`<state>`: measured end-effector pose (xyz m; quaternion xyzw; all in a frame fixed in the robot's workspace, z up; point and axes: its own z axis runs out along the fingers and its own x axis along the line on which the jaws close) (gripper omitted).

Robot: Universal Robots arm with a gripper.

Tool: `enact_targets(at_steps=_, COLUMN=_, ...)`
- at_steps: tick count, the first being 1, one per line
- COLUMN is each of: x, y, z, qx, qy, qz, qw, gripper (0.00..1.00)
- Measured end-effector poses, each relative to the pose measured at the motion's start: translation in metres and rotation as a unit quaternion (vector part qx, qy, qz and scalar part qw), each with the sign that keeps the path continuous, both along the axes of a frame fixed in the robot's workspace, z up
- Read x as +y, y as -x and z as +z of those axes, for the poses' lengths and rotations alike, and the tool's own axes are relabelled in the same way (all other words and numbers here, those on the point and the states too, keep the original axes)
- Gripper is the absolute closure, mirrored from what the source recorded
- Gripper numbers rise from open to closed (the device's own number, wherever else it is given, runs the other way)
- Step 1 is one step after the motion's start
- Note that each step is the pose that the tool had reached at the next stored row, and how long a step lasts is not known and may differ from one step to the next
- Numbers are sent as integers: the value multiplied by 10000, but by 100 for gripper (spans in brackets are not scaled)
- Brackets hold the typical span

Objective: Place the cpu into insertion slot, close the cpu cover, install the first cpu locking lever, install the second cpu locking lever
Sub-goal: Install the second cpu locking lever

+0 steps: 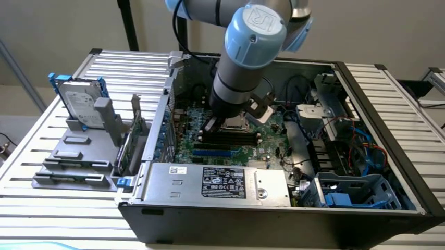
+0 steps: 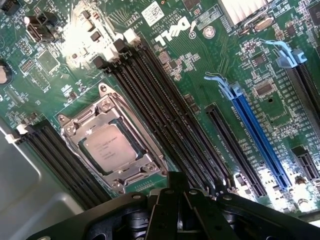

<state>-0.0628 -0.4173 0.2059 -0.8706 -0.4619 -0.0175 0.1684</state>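
Note:
The cpu (image 2: 110,148), a small square chip with a pale metal face, lies flat in the insertion slot (image 2: 123,127) on the green motherboard (image 2: 210,65). The cpu cover (image 2: 132,175), a silvery frame with a square window, lies down around the chip. How the locking levers stand I cannot tell. My gripper (image 2: 175,182) hangs just above the board beside the socket, its black fingers shut together and holding nothing. In the exterior view the gripper (image 1: 224,124) sits low inside the open computer case, over the middle of the motherboard (image 1: 208,143).
Long black memory slots (image 2: 165,115) flank the socket, and a blue card slot (image 2: 260,145) lies farther off. A grey power-supply box (image 1: 215,182) fills the case front. Cables (image 1: 361,146) and a blue drive cage (image 1: 355,192) crowd the exterior view's right. A hard drive (image 1: 80,101) stands outside.

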Motion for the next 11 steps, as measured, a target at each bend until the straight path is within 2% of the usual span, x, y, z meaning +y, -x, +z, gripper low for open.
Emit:
enact_targets(at_steps=6, x=18, y=5, z=-38, qx=-6, qy=1, qz=0, qw=10000, gripper=89)
enact_targets(at_steps=11, x=52, y=10, z=-57, qx=-10, qy=0, qz=0, qw=10000, gripper=89)
